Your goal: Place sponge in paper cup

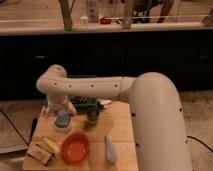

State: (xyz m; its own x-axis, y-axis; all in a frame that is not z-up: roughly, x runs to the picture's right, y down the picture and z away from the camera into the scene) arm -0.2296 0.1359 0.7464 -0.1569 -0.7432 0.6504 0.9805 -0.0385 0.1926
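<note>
The light-blue sponge is on the wooden table's left side, right over the small pale paper cup, whose rim shows just beneath it. I cannot tell whether the sponge rests in the cup or hangs above it. My gripper comes down from the white arm directly above the sponge and touches or nearly touches its top.
A dark green cup stands right of the sponge. An orange bowl sits at the front. A yellow-and-brown block lies front left, and a grey-blue elongated object front right. A green item lies at the table's back.
</note>
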